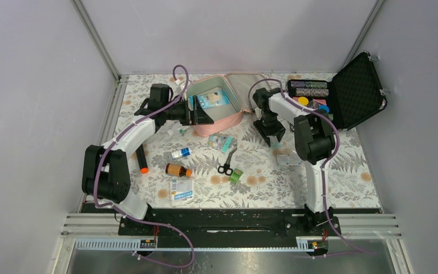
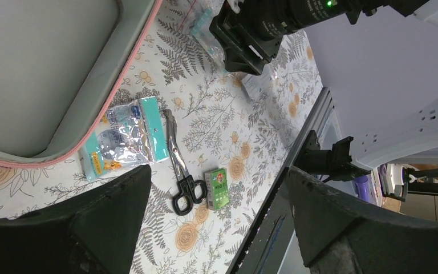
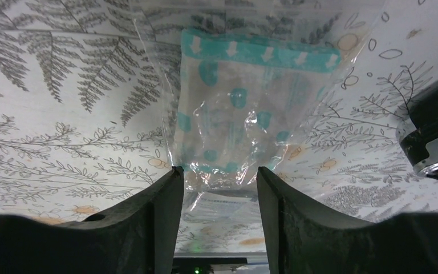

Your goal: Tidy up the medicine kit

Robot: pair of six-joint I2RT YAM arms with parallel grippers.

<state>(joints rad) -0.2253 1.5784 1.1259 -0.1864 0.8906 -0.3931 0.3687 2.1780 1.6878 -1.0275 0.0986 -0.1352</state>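
Observation:
The medicine kit [image 1: 219,121] is a pink pouch lying open at the table's back, with a teal packet inside it. Its grey lining [image 2: 45,68] fills the upper left of the left wrist view. My left gripper [image 1: 201,116] hovers by the kit's front left corner, open wide [image 2: 219,171] with nothing between the fingers. My right gripper [image 1: 271,138] points down at the table to the right of the kit. Its jaws [image 3: 218,171] stand apart over the near edge of a clear bag [image 3: 245,108] holding a teal dotted item, which lies flat on the cloth.
On the floral cloth lie a teal blister packet [image 1: 223,141], scissors [image 1: 226,162], a green box [image 1: 236,175], a brown bottle [image 1: 178,170], a small vial [image 1: 181,153], a black marker [image 1: 142,158] and a flat packet [image 1: 182,190]. An open black case [image 1: 342,94] stands back right.

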